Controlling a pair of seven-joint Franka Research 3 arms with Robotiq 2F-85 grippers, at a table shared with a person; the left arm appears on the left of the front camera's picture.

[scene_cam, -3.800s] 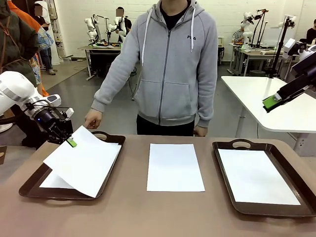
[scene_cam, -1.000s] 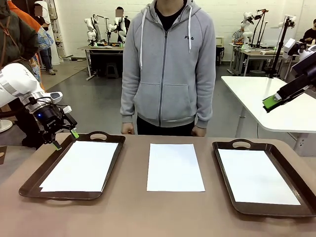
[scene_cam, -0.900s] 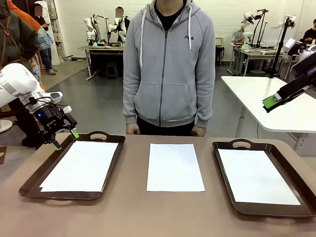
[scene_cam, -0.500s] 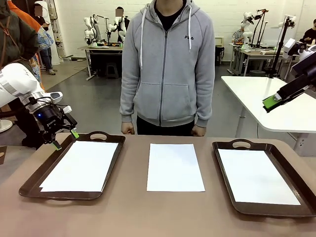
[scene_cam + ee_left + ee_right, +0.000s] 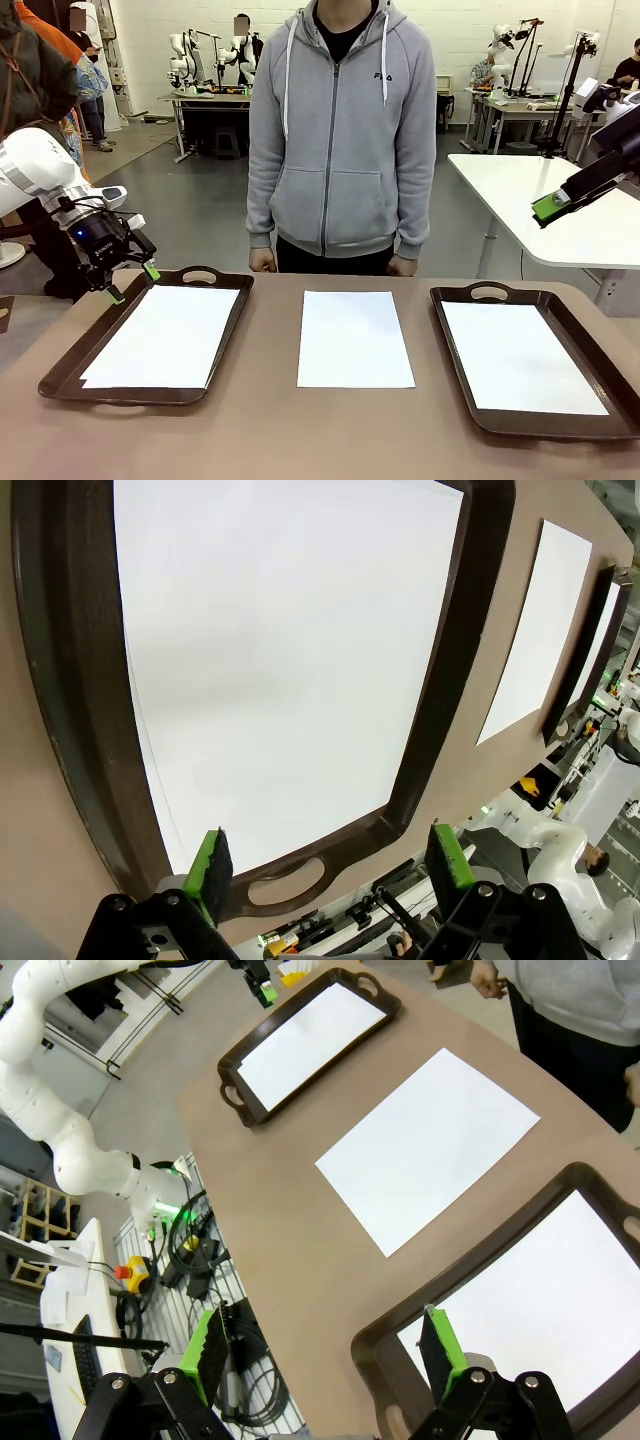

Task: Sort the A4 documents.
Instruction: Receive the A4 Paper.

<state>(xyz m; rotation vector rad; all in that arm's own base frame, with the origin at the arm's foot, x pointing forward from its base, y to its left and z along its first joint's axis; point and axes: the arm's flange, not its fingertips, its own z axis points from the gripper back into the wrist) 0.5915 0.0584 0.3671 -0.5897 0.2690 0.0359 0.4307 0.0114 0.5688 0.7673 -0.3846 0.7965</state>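
On the table, one paper-filled tray sits below the left tool, another tray below the right tool; both tools gape empty. The loose sheet between them lies flat: pinching could crumple it.

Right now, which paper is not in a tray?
The middle sheet: it lies on the bare table, while the left sheet sits in the left tray and the right sheet in the right tray.
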